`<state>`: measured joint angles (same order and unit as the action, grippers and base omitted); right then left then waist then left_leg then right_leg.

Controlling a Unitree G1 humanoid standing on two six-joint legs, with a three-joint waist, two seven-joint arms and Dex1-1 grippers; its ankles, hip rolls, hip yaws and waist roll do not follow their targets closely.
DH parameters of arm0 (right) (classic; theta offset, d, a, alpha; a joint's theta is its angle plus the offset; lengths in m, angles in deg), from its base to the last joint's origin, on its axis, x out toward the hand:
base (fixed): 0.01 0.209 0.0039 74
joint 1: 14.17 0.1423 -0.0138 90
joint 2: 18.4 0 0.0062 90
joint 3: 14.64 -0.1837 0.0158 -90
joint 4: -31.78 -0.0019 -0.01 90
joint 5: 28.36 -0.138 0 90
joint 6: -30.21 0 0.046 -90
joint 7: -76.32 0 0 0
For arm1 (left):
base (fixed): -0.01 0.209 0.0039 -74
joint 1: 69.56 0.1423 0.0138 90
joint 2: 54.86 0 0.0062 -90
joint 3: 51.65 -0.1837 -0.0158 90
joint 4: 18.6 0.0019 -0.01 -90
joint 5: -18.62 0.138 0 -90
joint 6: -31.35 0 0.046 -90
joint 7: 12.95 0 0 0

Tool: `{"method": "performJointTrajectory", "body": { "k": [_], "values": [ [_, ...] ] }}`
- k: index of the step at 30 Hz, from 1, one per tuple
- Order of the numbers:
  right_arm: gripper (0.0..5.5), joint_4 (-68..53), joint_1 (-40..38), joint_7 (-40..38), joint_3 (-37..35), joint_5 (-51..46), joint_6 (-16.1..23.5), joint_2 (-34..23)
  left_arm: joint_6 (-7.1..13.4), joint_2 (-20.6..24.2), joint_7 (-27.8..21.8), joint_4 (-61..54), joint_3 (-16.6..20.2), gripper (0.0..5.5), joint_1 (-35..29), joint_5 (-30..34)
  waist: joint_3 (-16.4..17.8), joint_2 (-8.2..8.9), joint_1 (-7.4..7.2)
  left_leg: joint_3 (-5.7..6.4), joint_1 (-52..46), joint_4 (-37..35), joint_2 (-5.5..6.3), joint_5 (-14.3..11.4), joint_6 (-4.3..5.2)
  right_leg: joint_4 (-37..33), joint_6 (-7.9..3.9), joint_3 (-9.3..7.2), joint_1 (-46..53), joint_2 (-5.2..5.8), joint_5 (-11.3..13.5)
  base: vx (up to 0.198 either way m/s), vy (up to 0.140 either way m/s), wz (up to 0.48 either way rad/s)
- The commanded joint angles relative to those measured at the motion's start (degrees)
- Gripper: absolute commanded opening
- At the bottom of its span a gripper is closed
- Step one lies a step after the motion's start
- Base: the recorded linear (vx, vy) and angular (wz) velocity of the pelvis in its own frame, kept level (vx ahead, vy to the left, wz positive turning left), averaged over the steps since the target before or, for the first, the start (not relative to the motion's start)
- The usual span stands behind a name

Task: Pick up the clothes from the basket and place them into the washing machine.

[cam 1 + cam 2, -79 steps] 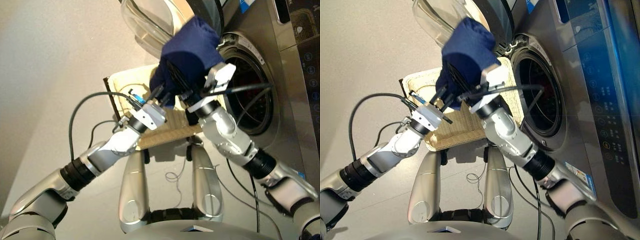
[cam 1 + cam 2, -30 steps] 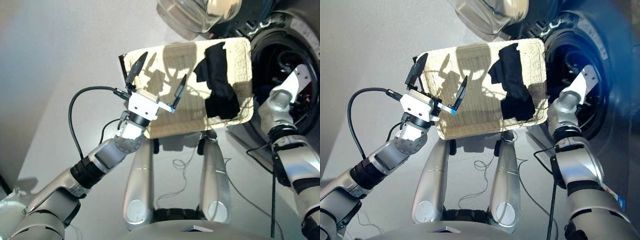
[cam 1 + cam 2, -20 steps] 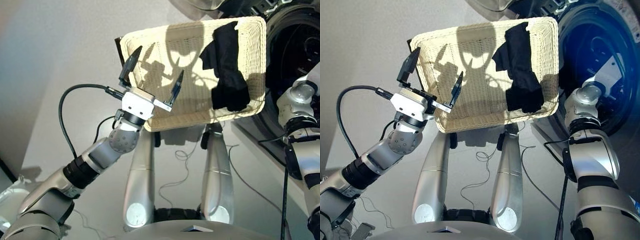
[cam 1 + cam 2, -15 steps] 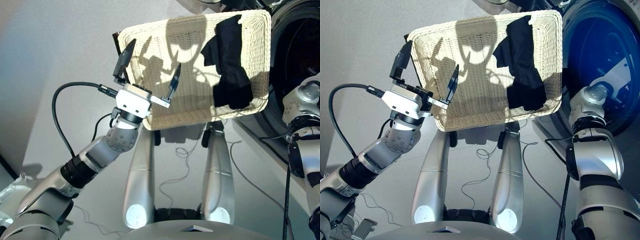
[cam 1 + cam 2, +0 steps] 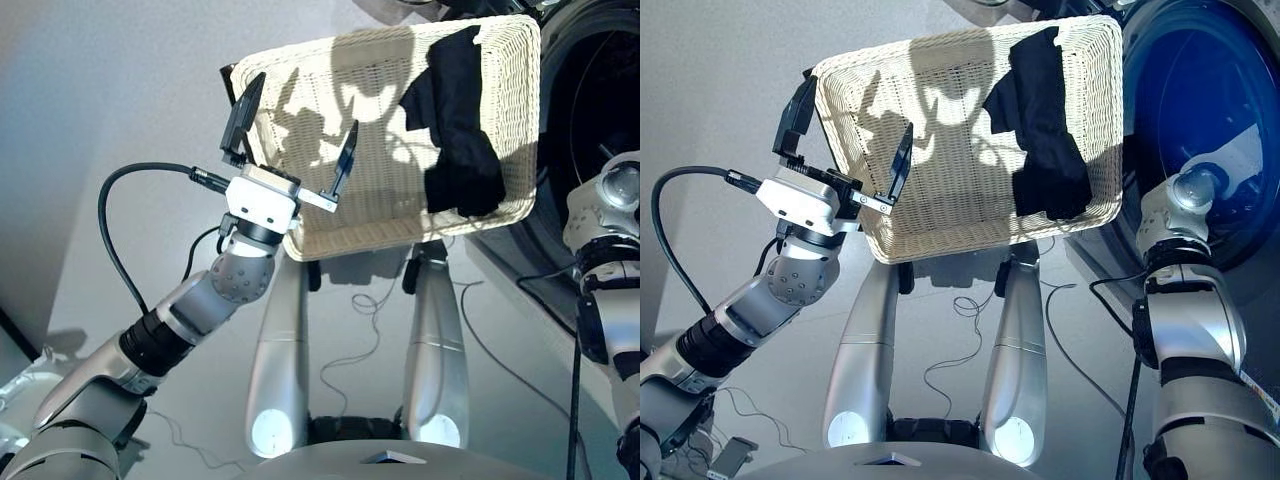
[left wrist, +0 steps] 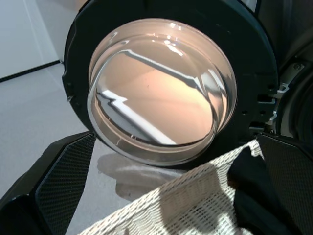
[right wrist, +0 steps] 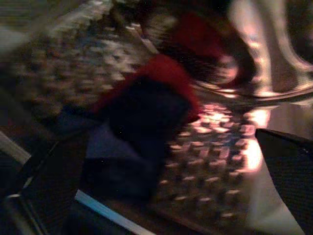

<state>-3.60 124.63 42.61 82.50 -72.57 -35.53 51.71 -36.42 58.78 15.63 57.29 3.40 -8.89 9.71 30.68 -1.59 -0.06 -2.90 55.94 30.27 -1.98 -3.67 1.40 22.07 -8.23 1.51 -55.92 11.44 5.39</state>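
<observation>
The left gripper [image 5: 293,130] hangs over the near left corner of the basket [image 5: 330,60], its two black fingers [image 5: 243,115] spread wide apart with nothing between them. From its wrist camera the fingers frame the round glass porthole door [image 6: 159,93], which stands swung open beyond the basket's woven rim [image 6: 181,193].

The cream-white basket sits tilted in the head views, in front of the washing machine [image 5: 1200,90]. Only the black garment [image 5: 455,125] lies in it, stretched along the side nearest the drum opening, one end at the far rim and the other bunched by the near rim. The rest of the weave is bare, crossed by shadows.

The right arm [image 5: 1180,240] reaches past the basket's right edge into the drum hole, so the right gripper itself is out of sight in the head views. Its wrist camera looks into the perforated drum, where the navy blue garment [image 7: 132,132] lies on the metal wall with the coral-red garment [image 7: 168,73] touching it just behind. One finger [image 7: 288,161] shows at the corner of that view, the other only as a dark shape; the pictures do not let me tell whether they are spread or closed.
</observation>
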Motion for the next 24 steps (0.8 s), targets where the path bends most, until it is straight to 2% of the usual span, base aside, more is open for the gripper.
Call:
{"method": "performJointTrajectory", "body": {
  "k": [1,7,13,19,24],
  "values": [
    [5.5,-8.2,-4.8,1.1,1.6,1.3,6.2,0.5,3.0,-1.8,0.4,-8.0,2.9,5.5,3.6,2.2,-0.9,-2.46,-1.42,-3.02,-2.8,-5.4,0.28,2.6,1.82,2.8,0.99,-0.44,0.6,-1.67,-3.4,0.0,0.0,0.0],
    [5.5,-24.4,-16.4,5.7,6.7,5.7,6.6,7.1,2.8,-2.3,0.1,-8.1,4.2,5.5,5.1,2.6,-0.9,-1.29,-2.4,-3.42,-2.7,-5.4,0.14,2.8,1.63,2.9,1.13,-0.09,0.2,-1.72,-3.2,0.0,0.0,0.0],
    [5.5,-36.4,-24.0,9.9,15.1,14.1,4.8,8.1,2.3,-1.4,0.7,-8.1,4.8,5.5,6.2,4.7,-0.9,-0.5,-2.99,-3.57,-2.3,-5.3,-0.06,3.1,1.54,2.7,1.13,-0.04,-0.1,-1.73,-2.8,0.0,0.0,0.0],
    [5.5,-43.5,-23.5,14.1,22.6,20.6,2.9,4.9,2.9,-0.3,1.0,-8.9,5.3,5.5,7.0,5.8,-0.9,-0.21,-2.91,-3.51,-2.3,-5.3,-0.1,3.2,1.53,2.7,1.03,-0.08,0.0,-1.64,-2.6,0.0,0.0,0.0],
    [5.5,-46.7,-20.8,15.5,25.7,24.9,2.0,2.0,3.4,0.0,0.3,-9.8,5.5,5.5,7.4,5.8,-0.9,-0.24,-2.56,-3.39,-2.7,-5.0,-0.15,3.0,1.65,3.3,1.01,-0.02,0.3,-1.58,-2.8,0.0,0.0,0.0]
  ]
}}
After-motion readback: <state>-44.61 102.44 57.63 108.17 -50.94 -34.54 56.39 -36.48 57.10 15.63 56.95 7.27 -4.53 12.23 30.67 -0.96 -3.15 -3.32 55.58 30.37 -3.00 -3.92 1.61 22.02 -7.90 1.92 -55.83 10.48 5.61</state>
